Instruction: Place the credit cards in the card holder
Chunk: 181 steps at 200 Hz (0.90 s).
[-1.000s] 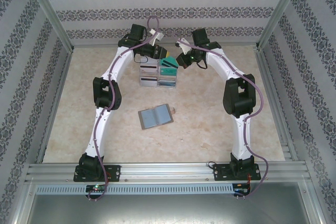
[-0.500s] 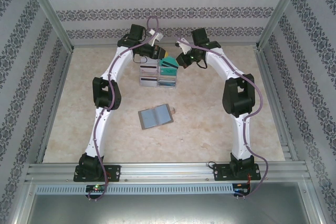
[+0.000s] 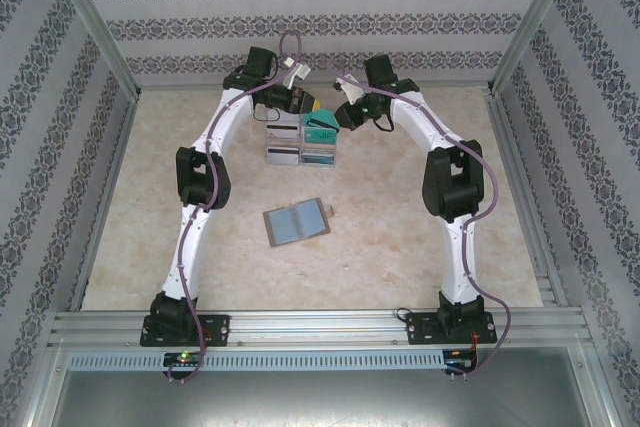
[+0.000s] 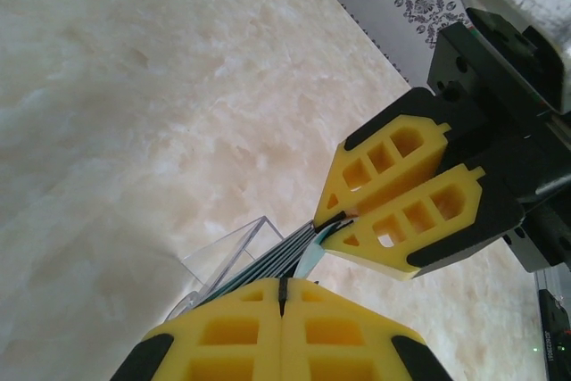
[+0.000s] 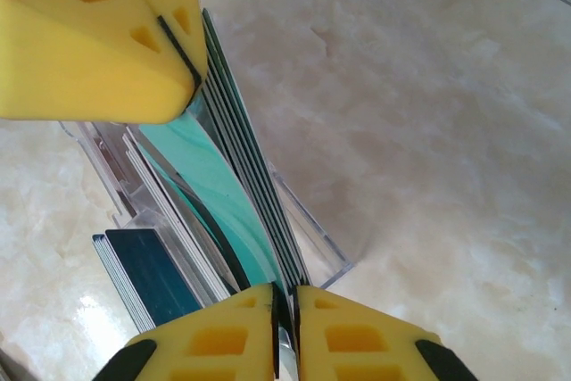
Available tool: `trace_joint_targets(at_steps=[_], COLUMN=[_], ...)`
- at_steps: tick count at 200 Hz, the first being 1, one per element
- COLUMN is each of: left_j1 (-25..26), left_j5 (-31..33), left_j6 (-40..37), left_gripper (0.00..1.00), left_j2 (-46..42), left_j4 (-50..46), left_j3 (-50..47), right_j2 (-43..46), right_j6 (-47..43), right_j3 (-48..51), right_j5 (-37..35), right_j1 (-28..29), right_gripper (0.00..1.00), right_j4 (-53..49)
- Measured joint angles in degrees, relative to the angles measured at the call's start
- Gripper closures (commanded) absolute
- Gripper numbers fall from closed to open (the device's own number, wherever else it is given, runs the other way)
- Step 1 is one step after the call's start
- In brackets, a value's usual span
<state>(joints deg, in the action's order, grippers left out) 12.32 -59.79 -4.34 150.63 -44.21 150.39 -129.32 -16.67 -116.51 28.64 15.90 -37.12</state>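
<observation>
Pincer work at the tray: the right pincer (image 5: 285, 296), seen from its own wrist, is easing slightly open on the edge of one of the teal cards (image 5: 223, 194), with a dark sliver of card still between its yellow fingers. Just beyond, that card bows out from its stack, which stands on edge in a corner compartment of the clear tray (image 5: 326, 252). A second stack of dark-faced cards (image 5: 147, 278) stands in the compartment beside it. Farther along the same teal stack, the left pincer (image 5: 189, 73) has its fingers pressed fully together, its tip resting at the cards' top edge. Whether it has a card pinched or merely steadies the stack, I cannot tell from here.

From above, working outward from the arm bases, the card holder (image 3: 297, 221) lies open and flat in the middle of the marbled surface (image 3: 420, 247), bluish-grey inside up, well apart from the tray and from both pincers. Its pockets look unfilled. Behind it sits the tray with cards in its compartments, and over its far-right corner the two pincers meet nose to nose.

By the look of it, the job is barely begun. A first teal card seems to be coming free of its stack, and nothing has reached the card holder. Every card is yet to be lifted out, carried across to the holder and slid into a pocket.
</observation>
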Motion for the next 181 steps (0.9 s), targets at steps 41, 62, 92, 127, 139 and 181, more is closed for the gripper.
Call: trace_joint_targets(at_steps=[41,62,92,127,139,181], left_j1=[-0.2,-0.4,-0.5,-0.6,-0.8,-1.4], left_j5=[-0.9,-1.3,-1.5,-1.8,-2.0,-3.3], left_j6=[-0.2,-0.2,-0.2,-0.2,-0.2,-0.2], left_gripper=[1.0,1.0,1.0,1.0,1.0,1.0], left_j2=[0.0,0.0,0.0,0.0,0.0,0.0], left_j4=[-0.4,-0.4,-0.7,-0.9,-1.0,-1.3], left_j3=[0.0,0.0,0.0,0.0,0.0,0.0], right_j2=[-0.2,-0.2,-0.2,-0.2,-0.2,0.3], right_j6=[0.7,1.1,1.5,1.8,1.9,3.2], right_j3=[0.0,0.0,0.0,0.0,0.0,2.3], right_j5=[0.3,0.5,0.8,1.2,1.6,3.7], right_j1=[0.0,0.0,0.0,0.0,0.0,-0.8], right_gripper=[0.64,0.59,0.58,0.53,0.52,0.47], right_j4=[0.6,1.2,1.5,1.8,1.9,3.8])
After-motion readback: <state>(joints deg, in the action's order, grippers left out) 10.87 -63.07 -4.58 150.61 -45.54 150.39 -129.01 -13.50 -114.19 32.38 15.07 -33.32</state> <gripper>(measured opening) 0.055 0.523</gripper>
